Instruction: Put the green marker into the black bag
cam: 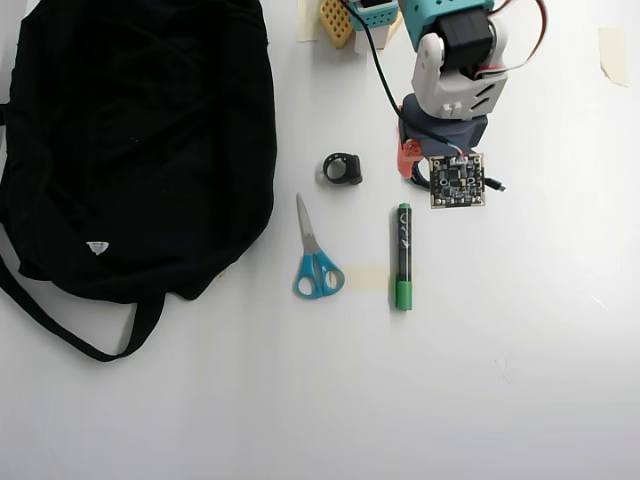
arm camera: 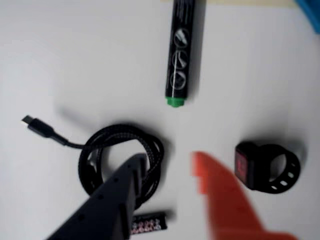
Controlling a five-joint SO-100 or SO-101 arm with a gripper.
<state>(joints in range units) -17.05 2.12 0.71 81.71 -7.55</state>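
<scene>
Where it lies, green marker (cam: 402, 256) black-barrelled, white markings probably icons

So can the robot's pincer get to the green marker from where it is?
Probably yes. The pincer is open just short of the green marker, which lies alone on the table, with the scissors off to the side in the overhead view.

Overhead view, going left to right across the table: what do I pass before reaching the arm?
black bag → blue-handled scissors → small black ring-shaped gadget → green marker → the arm's camera board.
</scene>
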